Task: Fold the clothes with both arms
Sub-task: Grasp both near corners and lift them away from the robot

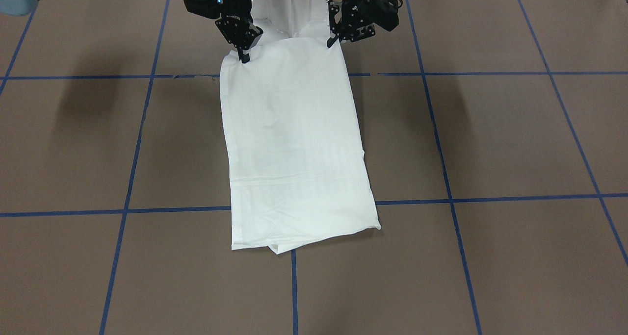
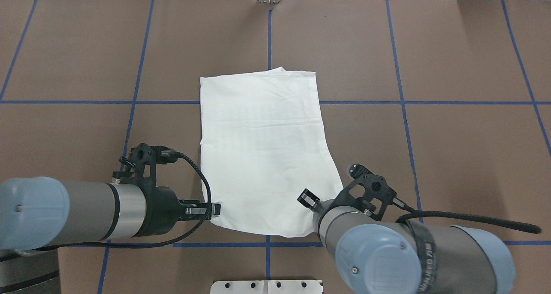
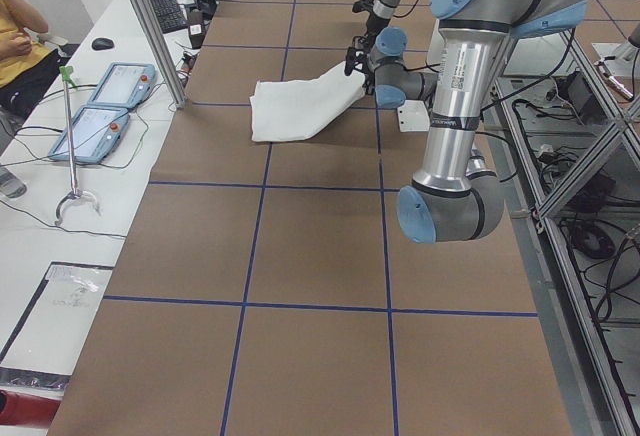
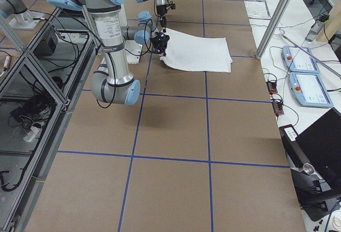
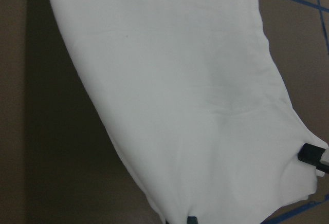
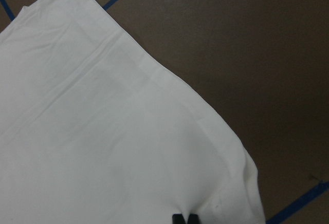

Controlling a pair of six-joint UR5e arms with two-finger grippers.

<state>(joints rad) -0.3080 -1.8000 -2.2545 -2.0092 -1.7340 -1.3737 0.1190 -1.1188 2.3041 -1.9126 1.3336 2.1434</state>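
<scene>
Left claw (image 1: 332,41) and right claw (image 1: 244,55) are each clamped on a near corner of the shirt (image 1: 294,143), holding that edge well off the table (image 1: 490,139). From overhead the right claw shows past its arm, but the wrist views cut off the fingertips. The far hem lies flat, well beyond both claws. Wide table surface lies outward of each.
</scene>
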